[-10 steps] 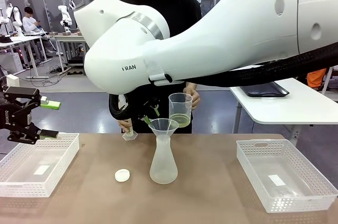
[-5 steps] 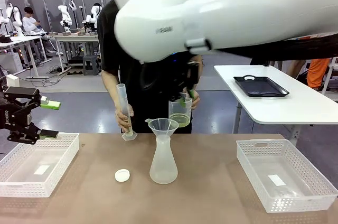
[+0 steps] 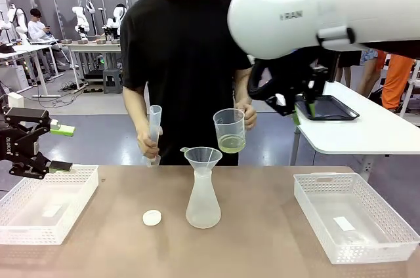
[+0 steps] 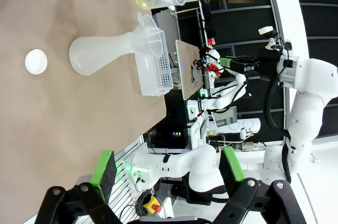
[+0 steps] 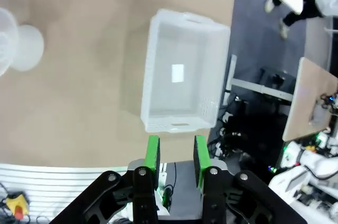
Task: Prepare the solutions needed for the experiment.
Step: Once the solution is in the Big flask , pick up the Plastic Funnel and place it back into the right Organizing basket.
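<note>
Solution: a shallow pale yellow-green layer (image 3: 231, 144) sits in the bottom of a clear beaker (image 3: 229, 126). The person's hand (image 3: 249, 115) holds the beaker at centre frame, just above and right of the funnel, apparently poised to pour.
Funnel and flask: the funnel (image 3: 203, 156) sits in the neck of the translucent flask (image 3: 203, 207) at mid-bench, probably to catch liquid without spills. The flask looks empty.
Graduated cylinder: it (image 3: 153, 127) is upright in the person's other hand (image 3: 147, 145), left of the funnel at the far edge of the bench (image 3: 262, 242). It seems empty and is likely there for measuring.
Cap: the white round cap (image 3: 152, 217) lies on the bench just left of the flask, leaving the neck free.
Baskets: there are 2, the left basket (image 3: 82, 199) at lower left and the right basket (image 3: 315, 209) at lower right.
Left end effector: it (image 3: 62, 147) hangs at the left edge above the left basket, pads spread wide and holding nothing. It is well apart from the person's work.
Right end effector: it (image 3: 304, 113) is raised at upper right, pads drawn near each other with a narrow gap and nothing between them. Its wrist view looks down on the right basket.
Stage: the pour looks ready but not begun, since no stream is visible.
</note>
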Motion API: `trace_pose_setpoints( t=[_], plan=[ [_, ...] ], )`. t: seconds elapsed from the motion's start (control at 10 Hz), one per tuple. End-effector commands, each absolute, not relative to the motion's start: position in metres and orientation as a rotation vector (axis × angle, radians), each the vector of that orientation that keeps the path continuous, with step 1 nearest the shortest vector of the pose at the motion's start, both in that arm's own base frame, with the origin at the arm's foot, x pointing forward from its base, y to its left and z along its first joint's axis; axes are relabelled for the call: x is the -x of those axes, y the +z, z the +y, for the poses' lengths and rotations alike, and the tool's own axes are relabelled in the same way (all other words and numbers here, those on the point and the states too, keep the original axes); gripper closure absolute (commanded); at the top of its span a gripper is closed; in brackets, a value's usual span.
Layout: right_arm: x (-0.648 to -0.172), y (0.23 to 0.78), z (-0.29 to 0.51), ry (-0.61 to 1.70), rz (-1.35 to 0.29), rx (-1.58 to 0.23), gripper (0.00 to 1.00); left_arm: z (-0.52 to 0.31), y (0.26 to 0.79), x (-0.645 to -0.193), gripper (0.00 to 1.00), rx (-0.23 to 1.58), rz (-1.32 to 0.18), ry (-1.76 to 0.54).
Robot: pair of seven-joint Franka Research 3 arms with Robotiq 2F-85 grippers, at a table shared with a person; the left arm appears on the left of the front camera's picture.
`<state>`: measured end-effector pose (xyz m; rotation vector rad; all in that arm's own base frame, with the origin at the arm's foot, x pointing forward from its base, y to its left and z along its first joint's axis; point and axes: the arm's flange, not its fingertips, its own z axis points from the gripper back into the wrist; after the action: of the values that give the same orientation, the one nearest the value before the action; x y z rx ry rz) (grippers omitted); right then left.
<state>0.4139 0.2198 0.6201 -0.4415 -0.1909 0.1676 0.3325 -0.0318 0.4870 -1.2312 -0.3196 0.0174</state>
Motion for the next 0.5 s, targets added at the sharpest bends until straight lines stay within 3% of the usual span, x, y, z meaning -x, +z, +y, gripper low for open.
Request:
trace_pose_setpoints(
  t=[0.0, 0.4],
  plan=[
    [-0.403, 0.61, 0.19, 0.091, -0.204, 0.412, 0.65, -0.034, 0.488, -0.334, 0.0, 1.254, -0.323, 0.014],
    [-0.383, 0.597, 0.124, -0.061, -0.164, 0.312, 0.65, -0.034, 0.488, -0.334, 0.0, 1.254, -0.323, 0.014]
  ],
)
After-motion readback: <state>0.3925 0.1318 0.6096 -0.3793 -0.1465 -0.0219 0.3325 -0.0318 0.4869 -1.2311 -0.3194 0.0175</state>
